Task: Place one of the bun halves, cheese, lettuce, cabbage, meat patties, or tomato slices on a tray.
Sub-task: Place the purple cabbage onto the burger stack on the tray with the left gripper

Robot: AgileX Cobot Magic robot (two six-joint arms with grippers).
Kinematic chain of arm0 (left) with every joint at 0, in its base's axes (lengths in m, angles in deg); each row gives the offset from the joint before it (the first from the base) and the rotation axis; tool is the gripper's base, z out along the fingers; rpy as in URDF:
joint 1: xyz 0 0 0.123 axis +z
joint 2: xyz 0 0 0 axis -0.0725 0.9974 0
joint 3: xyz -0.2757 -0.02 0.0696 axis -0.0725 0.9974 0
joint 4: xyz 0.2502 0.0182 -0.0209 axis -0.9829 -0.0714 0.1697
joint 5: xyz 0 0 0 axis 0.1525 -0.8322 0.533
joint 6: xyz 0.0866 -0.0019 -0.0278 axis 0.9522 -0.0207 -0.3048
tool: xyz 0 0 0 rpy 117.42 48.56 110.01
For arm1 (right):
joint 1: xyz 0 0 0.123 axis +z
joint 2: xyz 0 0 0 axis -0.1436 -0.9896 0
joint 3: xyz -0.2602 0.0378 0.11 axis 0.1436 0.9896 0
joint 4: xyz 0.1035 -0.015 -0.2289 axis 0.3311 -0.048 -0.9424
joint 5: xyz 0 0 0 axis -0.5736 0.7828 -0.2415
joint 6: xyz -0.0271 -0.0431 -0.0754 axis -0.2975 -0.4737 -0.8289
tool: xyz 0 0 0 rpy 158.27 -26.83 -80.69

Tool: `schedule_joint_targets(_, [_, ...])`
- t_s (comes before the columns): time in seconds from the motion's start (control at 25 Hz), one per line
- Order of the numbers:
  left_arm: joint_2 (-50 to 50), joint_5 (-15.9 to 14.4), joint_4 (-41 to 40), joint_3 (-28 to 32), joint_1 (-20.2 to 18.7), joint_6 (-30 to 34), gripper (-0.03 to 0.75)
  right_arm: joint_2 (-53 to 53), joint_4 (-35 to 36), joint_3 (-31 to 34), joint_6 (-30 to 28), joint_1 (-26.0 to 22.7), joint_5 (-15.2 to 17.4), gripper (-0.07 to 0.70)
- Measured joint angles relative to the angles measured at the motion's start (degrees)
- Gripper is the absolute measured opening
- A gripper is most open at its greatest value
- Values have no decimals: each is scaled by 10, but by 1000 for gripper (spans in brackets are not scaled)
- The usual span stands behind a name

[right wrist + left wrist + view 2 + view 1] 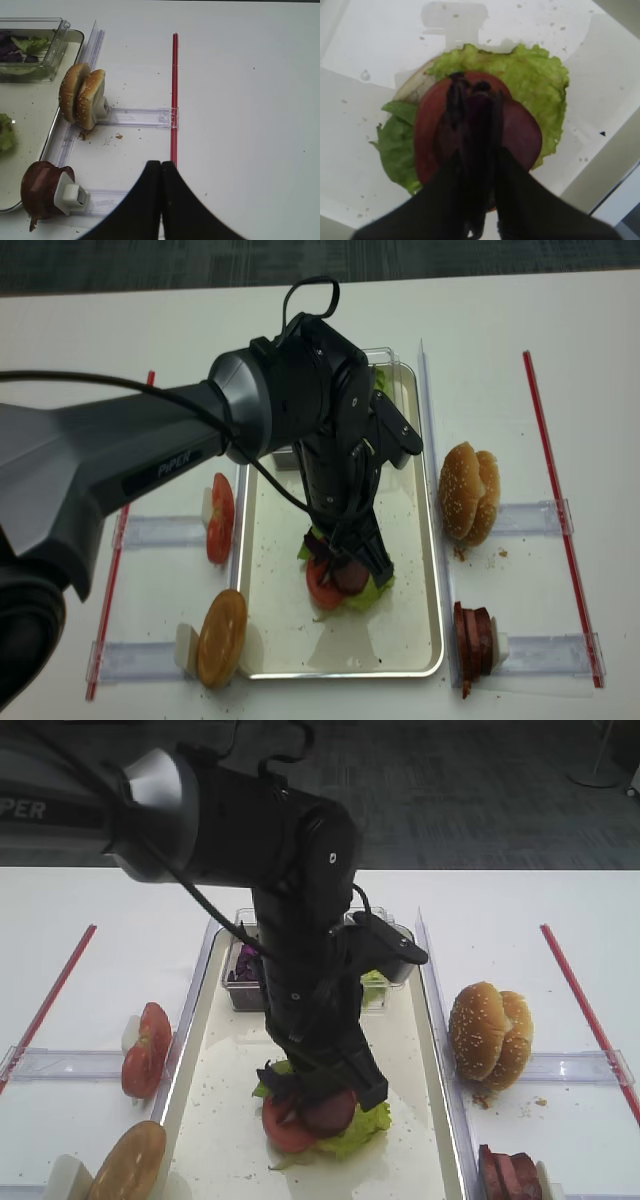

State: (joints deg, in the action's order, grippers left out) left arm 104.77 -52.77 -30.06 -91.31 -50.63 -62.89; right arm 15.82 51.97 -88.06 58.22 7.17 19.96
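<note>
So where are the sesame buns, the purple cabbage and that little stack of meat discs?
bun halves [490,1032]: exterior high view, on the sesame-speckled crust of the near half.
cabbage [245,966]: exterior high view, on the purple shreds in the clear box.
meat patties [473,633]: second exterior high view, on the upright discs.

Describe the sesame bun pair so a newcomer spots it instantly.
Start at the tray mid-table and go just past its right rim. The sesame bun halves stand there on edge, back to back, against a clear holder. The meat patties nearer the camera are dark red, not golden.

Clear plastic box [35,50]; crinkly lettuce [540,95]
</note>
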Motion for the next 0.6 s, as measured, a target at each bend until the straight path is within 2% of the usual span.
schedule_joint_targets(0.16, [12,-10,16,0,0,10,138,0,0,0,0,0,0,364])
schedule_joint_targets(0.36, [13,-10,19,0,0,14,193,0,0,0,0,0,0,364])
schedule_joint_targets(0.6, [13,-10,18,0,0,14,215,0,0,0,0,0,0,364])
